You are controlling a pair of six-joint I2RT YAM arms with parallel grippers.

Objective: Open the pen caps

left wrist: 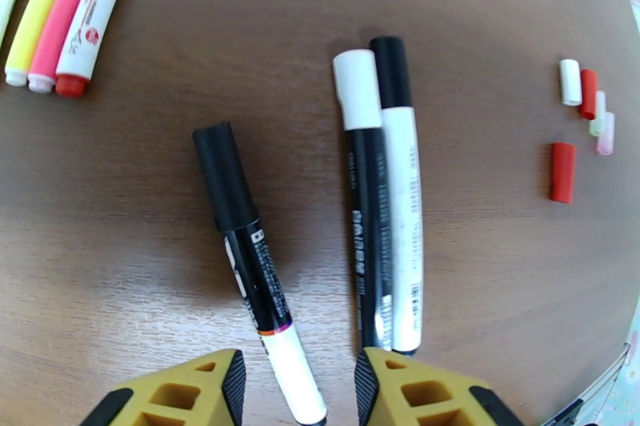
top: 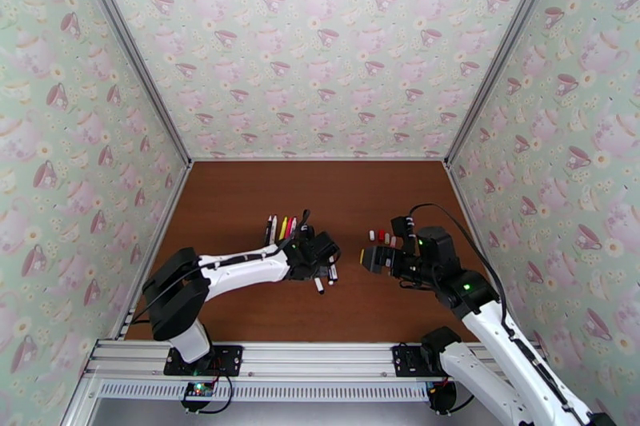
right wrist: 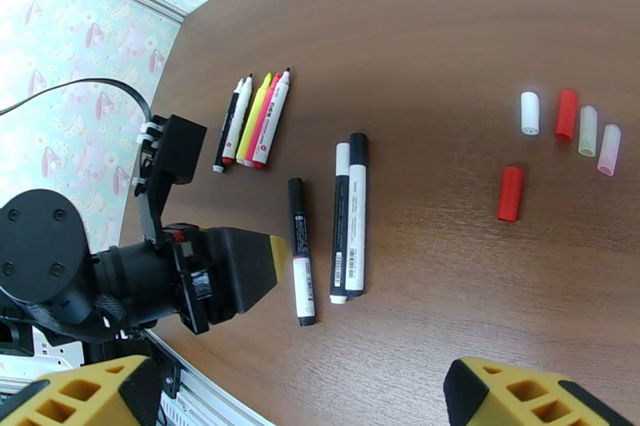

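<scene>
Wood-grain table (top: 240, 204), teacup-print walls (top: 320, 44) on three sides. The left arm (top: 240, 266) reached in from the near-left corner to the table's middle. The right arm (top: 472, 300) came in from the near-right corner.

Left gripper (left wrist: 296, 396): hovered over the middle. Its yellow fingers (left wrist: 172, 392) stood partly apart, straddling the white tail of one pen with a gap on each side; nothing was gripped.
Right gripper (right wrist: 302, 388): jaws spread wide and empty, above the table right of the middle.

Capped pens, flat on the table near the middle, on the near-edge side:
- a single pen (left wrist: 256, 276) with a black barrel, a white tail and a black cap (left wrist: 226, 172);
- just beside it, a touching parallel pair: a black barrel (left wrist: 366, 244) with a white cap (left wrist: 356, 88), and a white barrel (left wrist: 404, 228) with a black cap (left wrist: 392, 72).

Uncapped pens (right wrist: 254, 120): a tight row farther from the near edge and toward the left edge. Yellow, pink and white barrels were distinguishable, with tips bare. I could not fix the exact count.

Loose pen caps (top: 381, 237): five short cylinders right of the middle, well apart from the pens. White (right wrist: 530, 113), red (right wrist: 566, 114), pale yellow (right wrist: 588, 131) and pale pink (right wrist: 610, 149) lay side by side. A second red cap (right wrist: 510, 193) lay alone just beside that row.
</scene>
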